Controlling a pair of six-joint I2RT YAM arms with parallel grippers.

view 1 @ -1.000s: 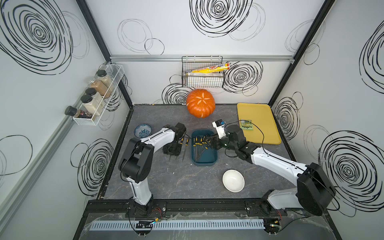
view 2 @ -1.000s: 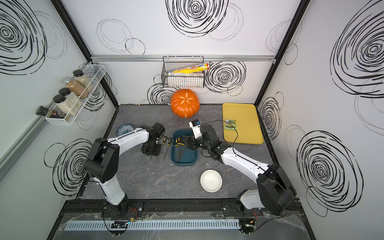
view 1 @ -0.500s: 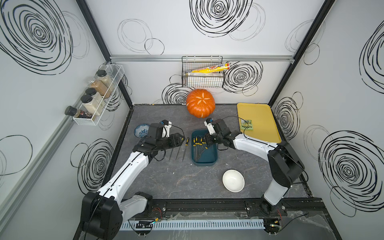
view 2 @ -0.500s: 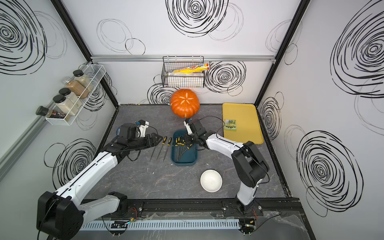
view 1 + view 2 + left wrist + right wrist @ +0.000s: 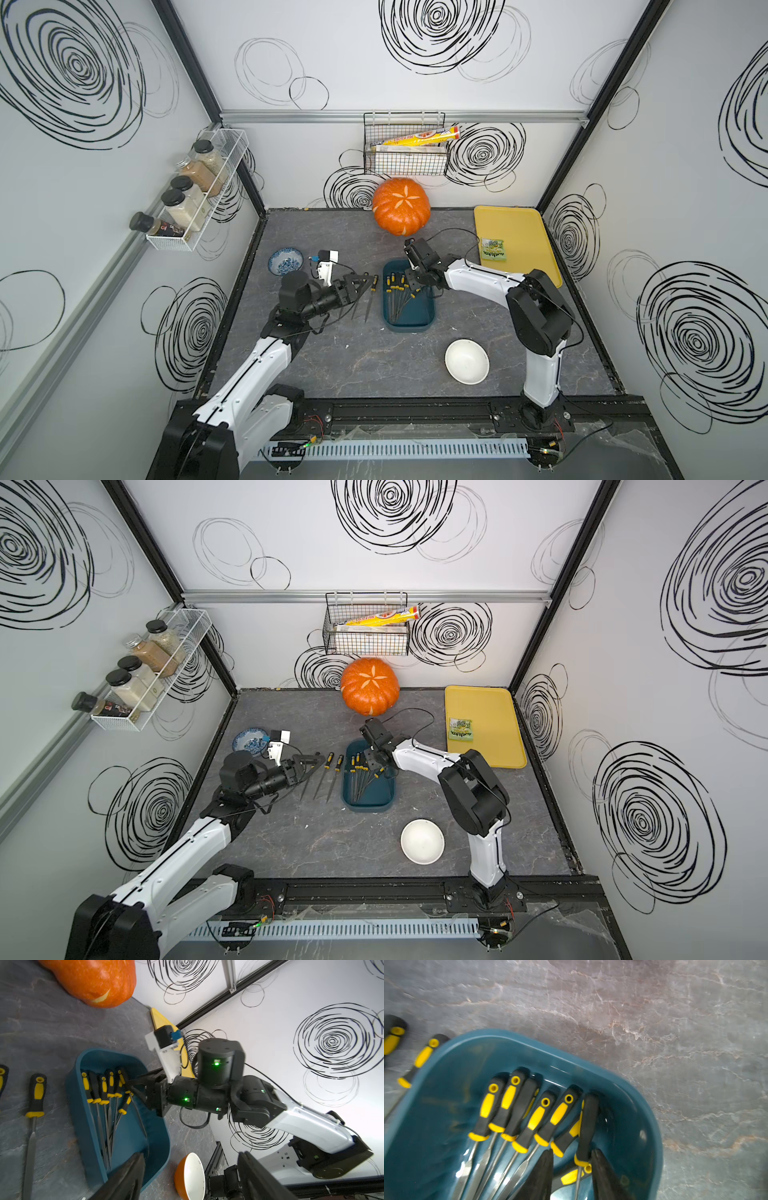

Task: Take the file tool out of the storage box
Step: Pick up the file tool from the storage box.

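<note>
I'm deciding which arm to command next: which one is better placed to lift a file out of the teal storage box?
Right. The right gripper is inside the storage box, jaws either side of a black file handle. The left gripper hangs open outside the box, near files lying on the table.

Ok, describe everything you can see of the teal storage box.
The storage box is a dark teal, glossy plastic-looking bin, rectangular with rounded corners and low walls. It sits flat on the grey table, in front of the pumpkin. Several yellow-and-black-handled files lie inside, handles towards the pumpkin. The right gripper dips in, open around one handle.
</note>
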